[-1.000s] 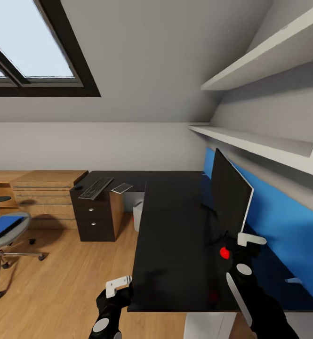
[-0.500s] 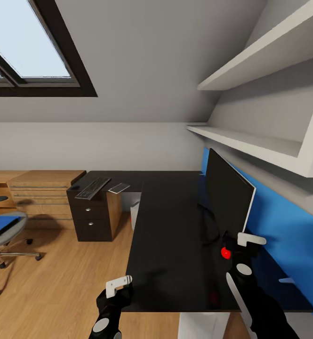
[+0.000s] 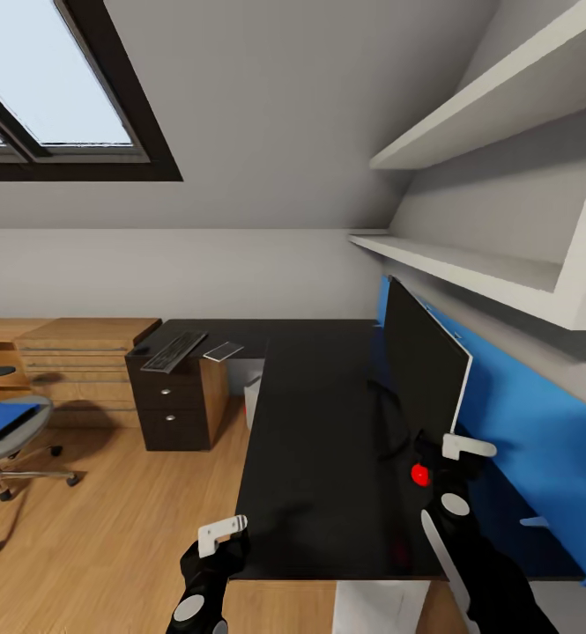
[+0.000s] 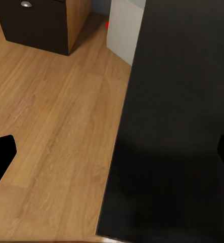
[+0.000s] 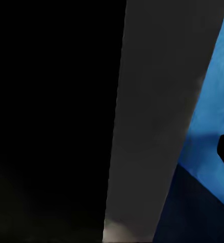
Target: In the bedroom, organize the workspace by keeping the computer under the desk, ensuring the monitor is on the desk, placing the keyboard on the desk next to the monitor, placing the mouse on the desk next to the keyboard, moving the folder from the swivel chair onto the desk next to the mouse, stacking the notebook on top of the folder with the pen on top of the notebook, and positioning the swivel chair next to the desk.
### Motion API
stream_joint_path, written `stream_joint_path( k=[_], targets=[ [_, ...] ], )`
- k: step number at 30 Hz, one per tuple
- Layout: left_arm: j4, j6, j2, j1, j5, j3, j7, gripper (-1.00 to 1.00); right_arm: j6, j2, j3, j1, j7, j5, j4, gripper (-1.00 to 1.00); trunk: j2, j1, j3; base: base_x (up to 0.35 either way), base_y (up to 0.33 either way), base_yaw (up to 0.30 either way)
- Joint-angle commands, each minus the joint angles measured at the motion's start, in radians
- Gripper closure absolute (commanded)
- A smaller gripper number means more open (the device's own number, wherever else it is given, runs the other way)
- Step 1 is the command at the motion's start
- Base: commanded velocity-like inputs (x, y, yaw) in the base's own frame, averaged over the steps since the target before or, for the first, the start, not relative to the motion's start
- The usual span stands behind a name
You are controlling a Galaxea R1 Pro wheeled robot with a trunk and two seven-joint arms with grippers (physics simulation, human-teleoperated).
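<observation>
Wide black-front, white-back monitor (image 3: 426, 370) stands on the glossy black L-shaped desk (image 3: 319, 440) surface, tilted, w/ right gripper (image 3: 456, 453) at its near edge; jaws' state: can't tell. Left gripper (image 3: 218, 539) at desk's near corner, jaws apart, empty. Slim black keyboard (image 3: 175, 350) + small grey notebook (image 3: 224, 351) on desk's far end. Bright blue folder (image 3: 2, 421) on grey swivel chair (image 3: 6, 440), well apart from desk.

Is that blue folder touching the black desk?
Apart. In the head view the folder lies on the swivel chair's seat, with bare wood floor between the chair and the desk.
</observation>
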Motion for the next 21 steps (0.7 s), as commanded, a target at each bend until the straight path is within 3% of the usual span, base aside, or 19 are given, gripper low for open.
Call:
stream_joint_path(
  k=[1,7,21],
  targets=[
    [-0.002,0.004,0.0,-0.001,0.006,-0.002,0.007,-1.0,0.005,-0.001,0.004,-0.001,-0.008,-0.007,-0.001,-1.0,-0.001,0.0,-0.001,-0.198,0.0,0.0],
    [-0.002,0.004,0.0,-0.001,0.007,0.0,0.007,-1.0,0.004,-0.002,0.004,-0.001,-0.008,-0.006,-0.001,-1.0,-0.001,0.0,-0.001,-0.173,0.0,0.0],
    [-0.002,0.004,0.0,-0.001,0.006,-0.002,0.007,-1.0,0.004,-0.002,0.004,-0.001,-0.007,-0.007,-0.001,-1.0,-0.001,0.0,-0.001,-0.009,0.0,0.0]
  ],
)
